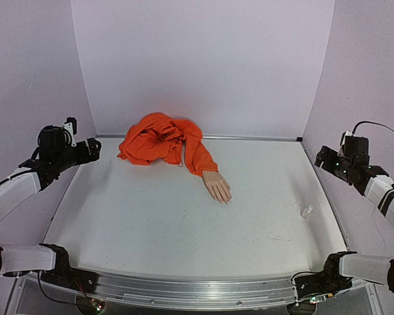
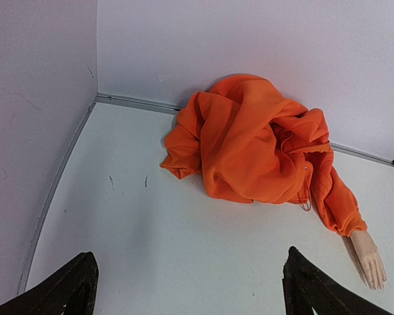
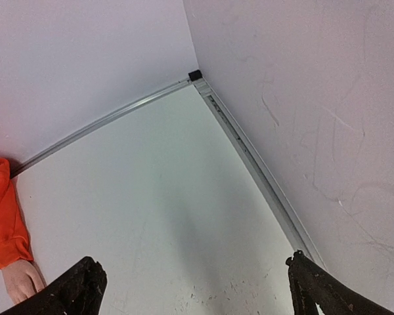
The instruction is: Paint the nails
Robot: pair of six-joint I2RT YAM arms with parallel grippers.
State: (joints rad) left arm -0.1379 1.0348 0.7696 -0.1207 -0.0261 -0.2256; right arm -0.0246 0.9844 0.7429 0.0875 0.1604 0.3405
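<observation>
1. Both pincers stand wide and hold nothing. The left pincer hangs at the far left and the right pincer at the far right, each well apart from the work. No brush is in hand, so a pick-up likely comes first.
2. The nails sit at the fingertips of the mannequin hand, mid-surface and pointing near and right. They are too small to make out singly. A slightly misjudged stroke would probably smear the skin or the surface.
3. The hand looks loose, tied only to the orange sleeve bunched by the far wall. Downward or sideways pressure could slide or roll it mid-stroke.
4. The small clear bottle rests near the right edge; whether it is upright I cannot tell. An off-centre pinch may tip it or flick it away.
5. A left approach risks snagging the cloth.
</observation>
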